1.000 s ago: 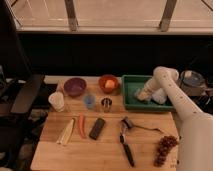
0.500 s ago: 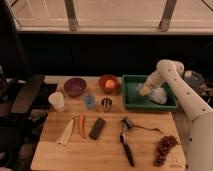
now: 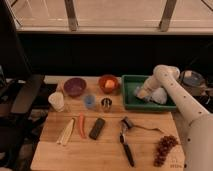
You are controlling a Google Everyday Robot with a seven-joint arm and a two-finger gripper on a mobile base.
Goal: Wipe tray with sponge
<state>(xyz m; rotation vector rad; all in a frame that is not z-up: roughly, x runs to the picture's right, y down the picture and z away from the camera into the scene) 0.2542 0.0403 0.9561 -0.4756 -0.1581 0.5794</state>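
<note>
Wiping step, as judged: the gripper reaches down inside the green tray; its grip cannot be told. The pale sponge lies just right of it. Next: sweep across the floor.

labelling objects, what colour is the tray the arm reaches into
Green tray, seen in the camera view; the end effector is inside it.

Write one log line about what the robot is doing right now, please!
step: wiping | end effector: down inside tray, left part | sponge: visible | bowls, cups: outside tray
</note>
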